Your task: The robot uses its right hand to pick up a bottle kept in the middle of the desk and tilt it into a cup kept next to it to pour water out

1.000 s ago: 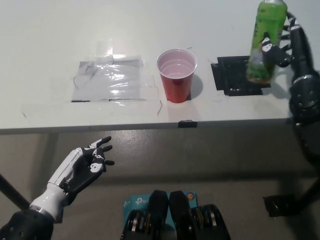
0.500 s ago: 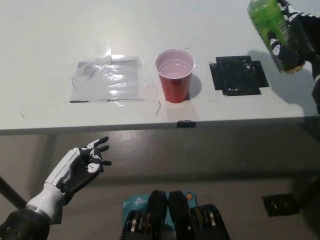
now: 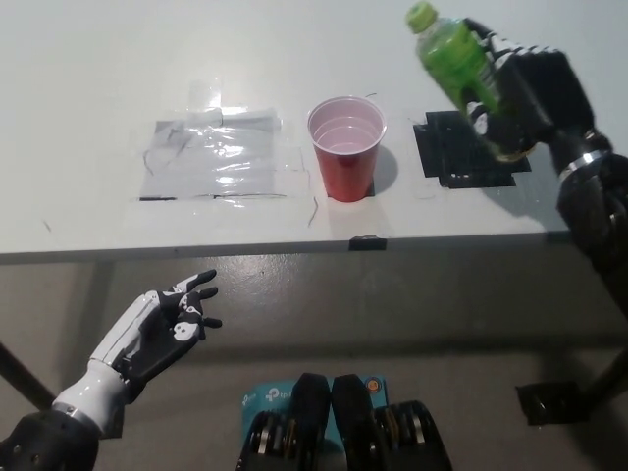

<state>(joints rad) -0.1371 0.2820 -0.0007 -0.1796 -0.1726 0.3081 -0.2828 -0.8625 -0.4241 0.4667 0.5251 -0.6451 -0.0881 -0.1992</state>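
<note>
Right hand [image 3: 525, 98], black: enters from the right edge, fingers wrapped around the lower body of the bottle, holding it clear of the desk.

Bottle [image 3: 461, 69], green, capped: held in the air above the desk's far right part, tilted so the cap leans toward the cup. The lean reads as the start of the pour; the neck is not yet over the cup's mouth, and the cap appears to be on, so no liquid shows leaving it.

Cup [image 3: 345, 147], red, upright: stands near the middle of the desk's front edge, mouth open upward to receive the pour. Apart from the bottle.

Black tape square [image 3: 461, 157]: flat on the desk [image 3: 98, 69], just right of the cup, partly under the held bottle; likely the bottle's marked standing place.

Clear tape patch [image 3: 211, 157]: flat on the desk, left of the cup, unoccupied.

Left hand [image 3: 162, 329], white: rests below the desk's front edge at lower left, fingers spread, holding nothing, out of the working area.
</note>
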